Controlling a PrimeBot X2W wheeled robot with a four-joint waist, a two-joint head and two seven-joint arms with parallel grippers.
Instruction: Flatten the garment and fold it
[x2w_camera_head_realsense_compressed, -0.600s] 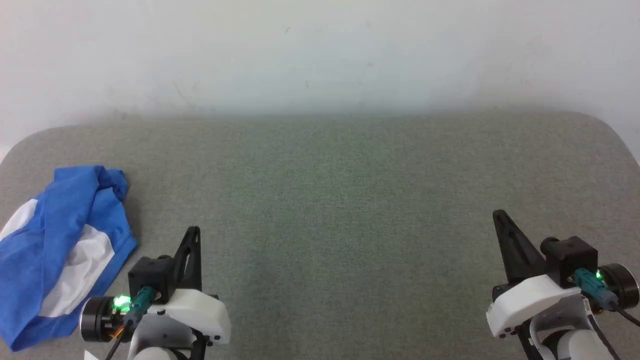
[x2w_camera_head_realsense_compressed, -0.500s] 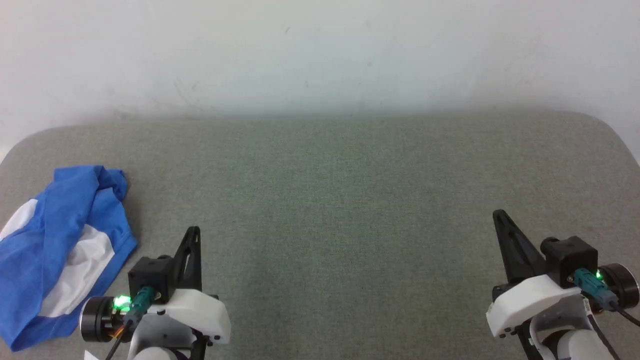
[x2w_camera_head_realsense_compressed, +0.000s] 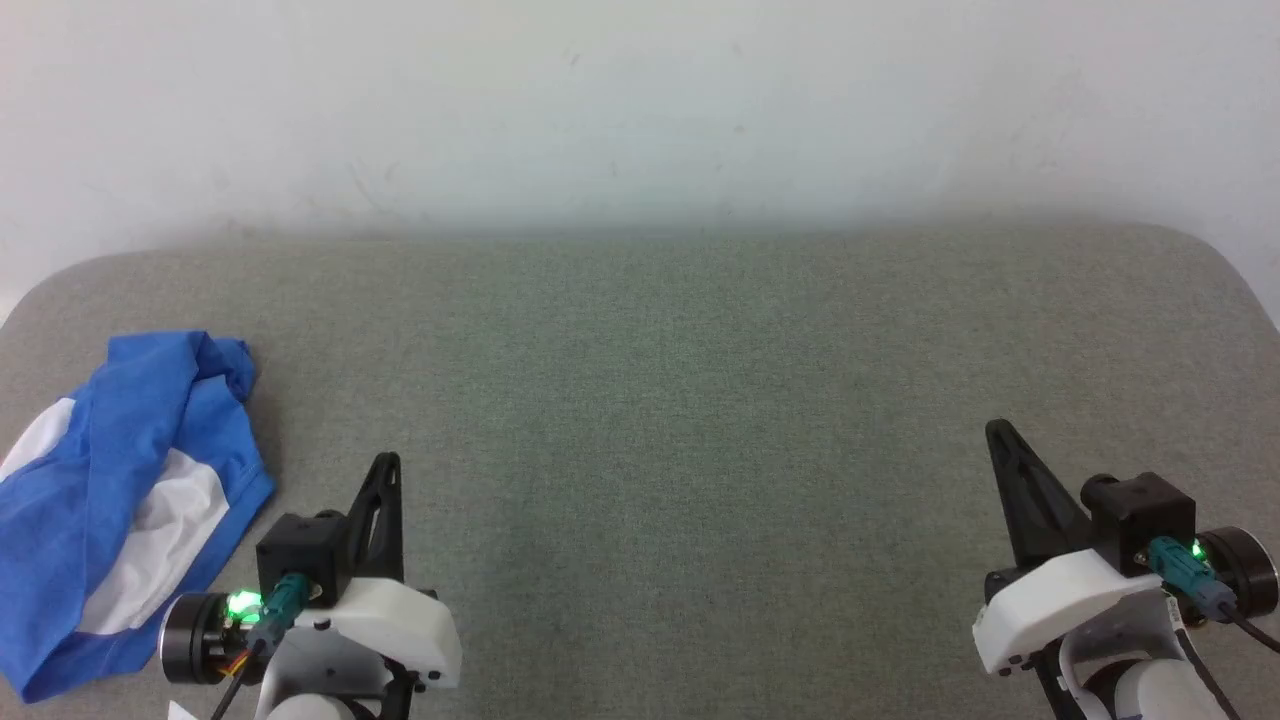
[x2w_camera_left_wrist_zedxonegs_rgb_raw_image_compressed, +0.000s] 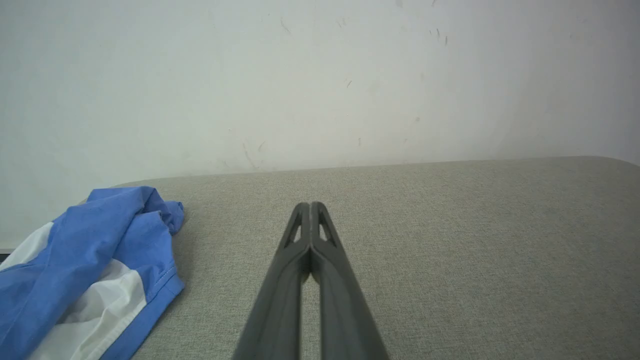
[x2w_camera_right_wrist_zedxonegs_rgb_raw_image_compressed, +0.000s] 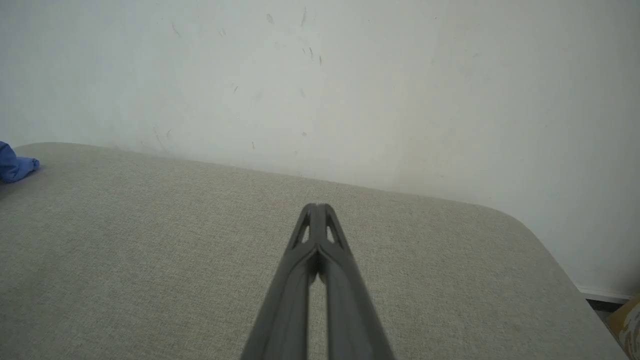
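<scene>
The garment (x2w_camera_head_realsense_compressed: 110, 500) lies crumpled in a heap at the table's near left corner, blue folds over white patches. The left wrist view has the garment (x2w_camera_left_wrist_zedxonegs_rgb_raw_image_compressed: 85, 270) at its lower left. A blue tip of the garment (x2w_camera_right_wrist_zedxonegs_rgb_raw_image_compressed: 15, 165) peeks in at the right wrist view's left edge. My left gripper (x2w_camera_head_realsense_compressed: 388, 462) hovers just right of the heap, shut and holding nothing, its tips (x2w_camera_left_wrist_zedxonegs_rgb_raw_image_compressed: 311, 205) pressed together. Far across at the lower right, my right gripper (x2w_camera_head_realsense_compressed: 995, 430) is shut and empty too, fingertips (x2w_camera_right_wrist_zedxonegs_rgb_raw_image_compressed: 316, 206) touching.
The grey fabric-covered table (x2w_camera_head_realsense_compressed: 660, 380) has rounded corners and butts against a white wall (x2w_camera_head_realsense_compressed: 640, 100). Its right edge (x2w_camera_right_wrist_zedxonegs_rgb_raw_image_compressed: 560, 260) drops off toward the floor, where a tan object (x2w_camera_right_wrist_zedxonegs_rgb_raw_image_compressed: 627, 320) shows at the corner.
</scene>
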